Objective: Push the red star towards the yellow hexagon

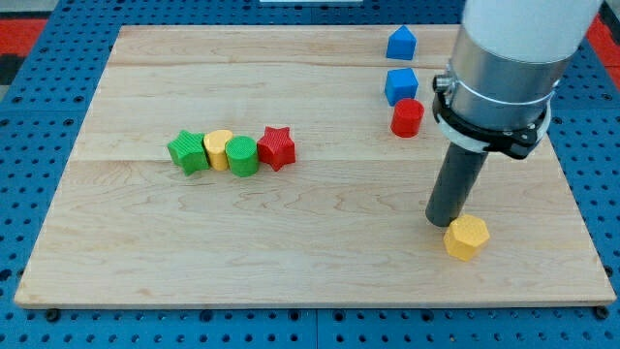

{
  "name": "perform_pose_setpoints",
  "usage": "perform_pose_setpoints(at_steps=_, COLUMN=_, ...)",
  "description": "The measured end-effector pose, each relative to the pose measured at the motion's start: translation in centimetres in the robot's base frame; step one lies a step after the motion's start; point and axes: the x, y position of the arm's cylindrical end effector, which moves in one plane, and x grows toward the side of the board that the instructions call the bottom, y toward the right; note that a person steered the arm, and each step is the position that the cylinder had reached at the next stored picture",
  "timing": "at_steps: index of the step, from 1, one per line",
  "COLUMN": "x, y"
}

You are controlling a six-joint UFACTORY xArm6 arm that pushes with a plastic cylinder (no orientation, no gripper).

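The red star (277,147) lies left of the board's middle, at the right end of a row of blocks. The yellow hexagon (466,237) lies at the lower right of the board. My tip (445,219) rests on the board right beside the hexagon, at its upper left, touching or nearly touching it. The tip is far to the right of the red star.
In the row left of the star are a green cylinder (242,155), a yellow heart-like block (218,149) and a green star (188,152). At the upper right are a red cylinder (407,117), a blue cube (401,85) and a blue house-shaped block (401,43). The wooden board (126,242) lies on a blue pegboard.
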Motion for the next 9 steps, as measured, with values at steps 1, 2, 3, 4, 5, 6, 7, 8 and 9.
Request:
perform_pose_setpoints(at_steps=1, x=-5.5, y=-1.1)
perform_pose_setpoints(at_steps=2, x=-10.9, y=-4.6)
perform_pose_setpoints(at_steps=3, x=-13.0, y=-12.6)
perform_pose_setpoints(at_steps=4, x=-13.5, y=-21.3)
perform_pose_setpoints(at_steps=5, x=-12.4, y=-24.0)
perform_pose_setpoints(at_steps=6, x=-9.6, y=-20.8)
perform_pose_setpoints(at_steps=7, x=-8.9, y=-16.4)
perform_pose_setpoints(at_steps=8, x=-8.2, y=-12.5)
perform_pose_setpoints(at_steps=9, x=-4.3, y=-11.4)
